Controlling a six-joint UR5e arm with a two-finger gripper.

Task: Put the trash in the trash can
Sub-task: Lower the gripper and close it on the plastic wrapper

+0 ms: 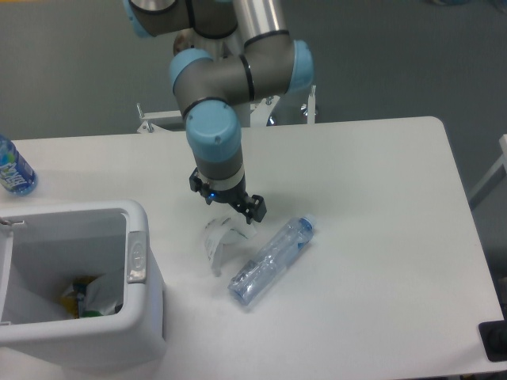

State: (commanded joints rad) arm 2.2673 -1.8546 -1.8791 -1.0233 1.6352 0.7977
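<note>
My gripper (229, 209) is open and lowered over the upper edge of the crumpled white wrapper (217, 243), one finger on each side of it; whether the fingers touch the wrapper I cannot tell. The gripper hides the wrapper's top. Just to the right, the crushed clear bluish bottle (271, 258) lies diagonally on the table, cap end up and to the right. At the front left stands the white trash can (136, 218), its grey latch facing the wrapper, with some rubbish inside.
A blue-labelled bottle (13, 169) stands at the table's far left edge. The robot's base (200, 43) is mounted behind the table's back edge. The white table (380, 237) stretches out to the right.
</note>
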